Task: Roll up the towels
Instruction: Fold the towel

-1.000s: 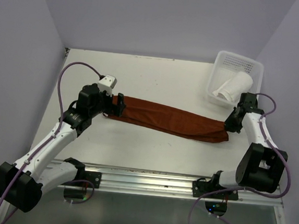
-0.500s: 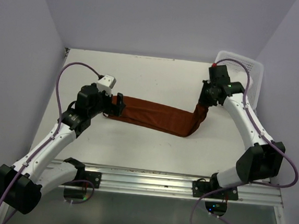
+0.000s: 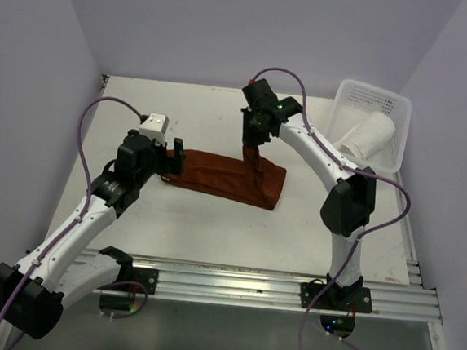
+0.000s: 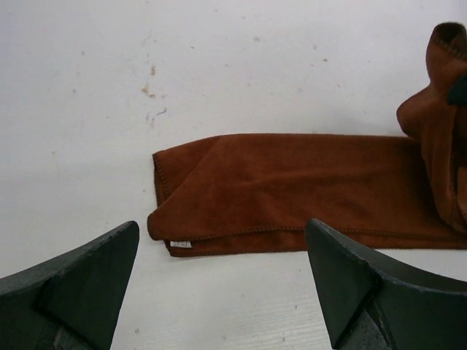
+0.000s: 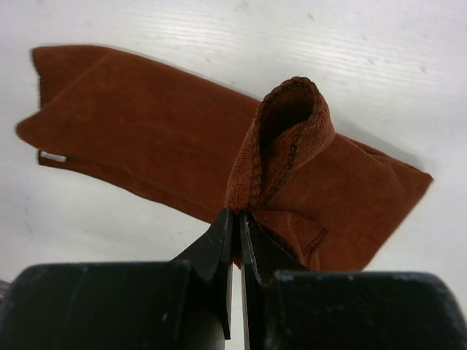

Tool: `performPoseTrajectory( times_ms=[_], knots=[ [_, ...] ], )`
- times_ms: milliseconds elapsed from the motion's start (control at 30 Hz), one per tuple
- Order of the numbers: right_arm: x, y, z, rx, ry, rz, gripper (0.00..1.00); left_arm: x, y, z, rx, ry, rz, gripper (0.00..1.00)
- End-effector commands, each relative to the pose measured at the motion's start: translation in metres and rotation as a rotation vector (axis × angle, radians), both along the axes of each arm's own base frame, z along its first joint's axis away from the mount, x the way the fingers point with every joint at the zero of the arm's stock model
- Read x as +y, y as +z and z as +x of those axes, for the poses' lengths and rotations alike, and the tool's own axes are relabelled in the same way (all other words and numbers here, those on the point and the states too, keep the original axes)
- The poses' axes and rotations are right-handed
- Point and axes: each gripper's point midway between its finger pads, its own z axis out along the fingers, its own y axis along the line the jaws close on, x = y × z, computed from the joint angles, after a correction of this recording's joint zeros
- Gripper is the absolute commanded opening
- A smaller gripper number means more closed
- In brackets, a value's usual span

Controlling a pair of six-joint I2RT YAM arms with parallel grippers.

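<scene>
The white table [image 3: 198, 110] fills the middle of the top view. On it, a little left of centre, lies the rust-brown towel [image 3: 217, 174]. It is a long folded band, flat on its left part and doubled over itself at the right end. The white basket [image 3: 392, 97] stands in the upper right corner of the table, and the white towel [image 3: 366, 136] lies inside it as a roll. My left gripper [image 3: 177, 161] is at the left end of the brown band, with the fingers spread wide and holding nothing. In its own view the towel's end lies ahead, between the two tips and apart from them. My right gripper [image 3: 254, 146] is pinched tight on a fold of the brown towel's edge and holds it raised above the flat part.
</scene>
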Motion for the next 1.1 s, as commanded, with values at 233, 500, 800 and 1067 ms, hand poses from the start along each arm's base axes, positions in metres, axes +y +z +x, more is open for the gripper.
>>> performPoseTrajectory(
  times_ms=[233, 500, 800, 1067],
  knots=[
    [0.116, 0.02, 0.003, -0.016, 0.112, 0.224, 0.0, 0.039, 0.026, 0.006, -0.078, 0.267, -0.022, 0.99],
    [0.175, 0.006, 0.003, 0.004, 0.158, 0.397, 0.0, 0.039, 0.028, 0.005, -0.084, 0.264, -0.027, 1.0],
    [0.208, -0.005, 0.004, 0.028, 0.172, 0.489, 0.0, 0.037, 0.027, 0.004, -0.083, 0.25, -0.03, 1.0],
    [0.224, -0.009, 0.003, 0.034, 0.171, 0.532, 0.0, 0.034, 0.028, 0.004, -0.084, 0.236, -0.031, 1.0]
  ],
)
